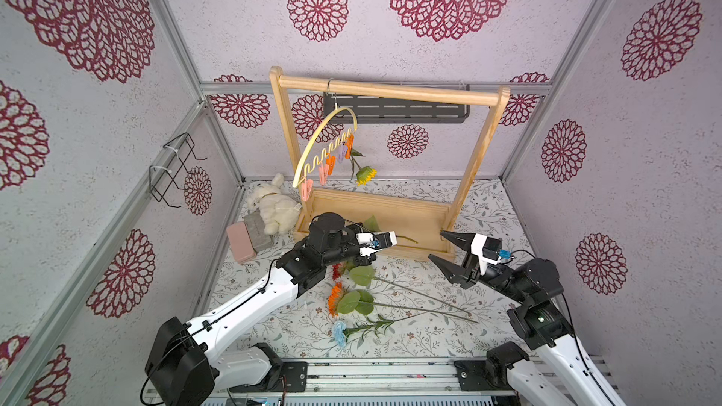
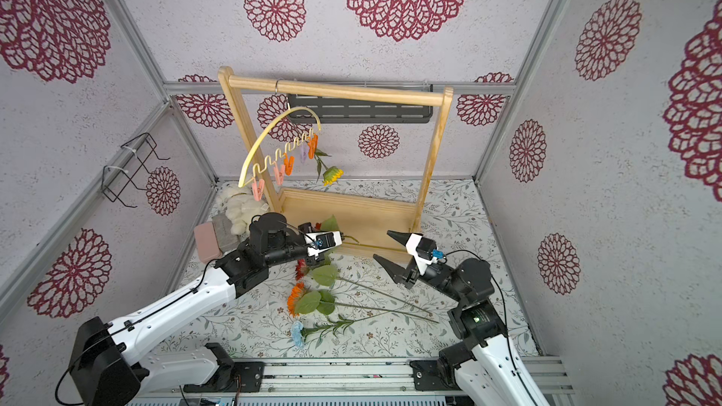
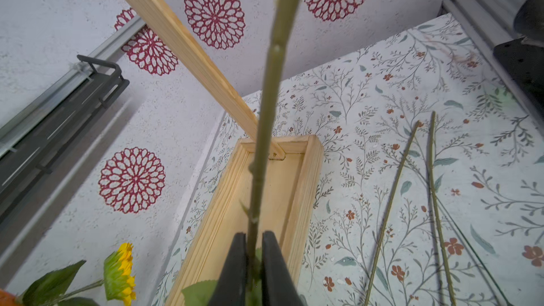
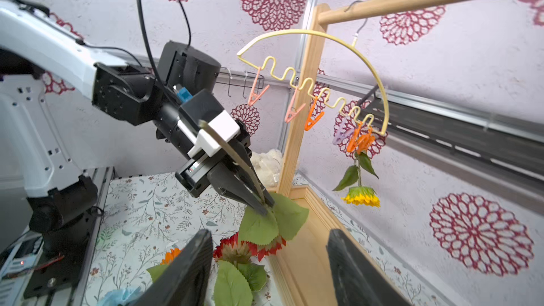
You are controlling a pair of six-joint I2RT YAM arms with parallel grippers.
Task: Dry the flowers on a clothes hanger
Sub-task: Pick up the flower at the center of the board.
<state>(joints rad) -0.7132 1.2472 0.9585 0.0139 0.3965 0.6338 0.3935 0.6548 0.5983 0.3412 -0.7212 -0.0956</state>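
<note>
plush (image 1: 273, 205) tag too small to read (left of centre). table (image 1: 410, 341): pale floral print; walls (image 1: 234, 13) lilac w/ maroon rosettes, alu frame (image 1: 174, 33). clothes hanger (image 4: 312, 31) on wooden rack (image 1: 390, 89), upper centre, yellow flower (image 1: 366, 175) clipped head-down. left pincer (image 3: 253, 235) clenched on red flower (image 3: 266, 113) stem, centre. right pincer (image 1: 437, 244) released, centre-right. orange flower (image 1: 335, 298), blue flower (image 1: 339, 333) on table, lower centre.

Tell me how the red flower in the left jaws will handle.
Probably light: the red artificial flower is held by its thin green stem alone. That stem juts out straight, so likely stiff. Leaves hang below the grip and may swing.
</note>
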